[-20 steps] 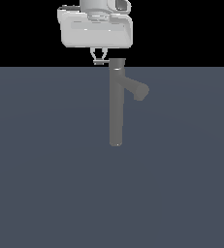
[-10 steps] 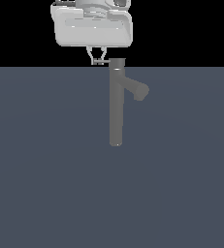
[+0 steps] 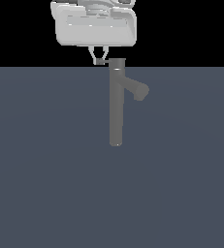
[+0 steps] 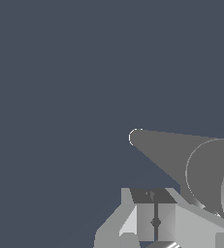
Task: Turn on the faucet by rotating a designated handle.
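Note:
The faucet (image 3: 116,106) is a tall dark grey column standing on the floor, with an angled spout stub (image 3: 138,91) pointing to the exterior view's right and a short cap (image 3: 117,63) on top. The handle (image 3: 104,62) is a thin light rod sticking out of the cap towards the exterior view's left. My gripper (image 3: 99,60) hangs from above with its fingers drawn together. Its tips are at the rod's outer end, touching or almost touching it. In the wrist view the closed fingers (image 4: 145,213) sit beside the faucet column (image 4: 181,155). The rod is hidden there.
A flat dark blue-grey floor (image 3: 45,169) surrounds the faucet. The background above the floor is black. The white hand body (image 3: 95,26) sits above the cap.
The hand has barely moved; the fingertips were already at the level of the handle rod. The faucet column and spout have not moved.

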`<action>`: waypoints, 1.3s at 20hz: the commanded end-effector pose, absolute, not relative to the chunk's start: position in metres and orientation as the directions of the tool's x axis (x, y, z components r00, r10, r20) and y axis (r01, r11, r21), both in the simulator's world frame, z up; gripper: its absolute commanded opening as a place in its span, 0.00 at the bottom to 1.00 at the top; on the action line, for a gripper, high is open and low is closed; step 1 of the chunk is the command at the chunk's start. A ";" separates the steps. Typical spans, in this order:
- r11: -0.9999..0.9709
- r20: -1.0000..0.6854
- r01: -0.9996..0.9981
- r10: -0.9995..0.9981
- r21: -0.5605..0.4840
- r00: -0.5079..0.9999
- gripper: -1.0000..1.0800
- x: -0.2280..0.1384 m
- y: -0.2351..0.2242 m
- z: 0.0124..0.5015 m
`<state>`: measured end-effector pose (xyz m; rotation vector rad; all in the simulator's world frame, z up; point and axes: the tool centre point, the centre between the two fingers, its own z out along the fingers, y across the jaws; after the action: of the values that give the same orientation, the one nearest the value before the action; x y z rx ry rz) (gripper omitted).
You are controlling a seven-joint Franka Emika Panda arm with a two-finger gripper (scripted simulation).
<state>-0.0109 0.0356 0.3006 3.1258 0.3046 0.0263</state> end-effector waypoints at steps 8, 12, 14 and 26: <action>-0.981 0.013 0.196 0.196 0.003 0.981 0.00 -0.031 0.023 0.300; -0.982 0.007 0.189 0.189 0.001 0.982 0.00 -0.038 -0.003 0.300; -0.983 0.005 0.186 0.186 0.001 0.983 0.00 -0.041 -0.016 0.301; -0.980 0.005 0.201 0.201 0.000 0.979 0.00 -0.024 -0.043 0.300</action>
<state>-0.0350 -0.0135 0.2998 3.1282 0.3807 -0.0152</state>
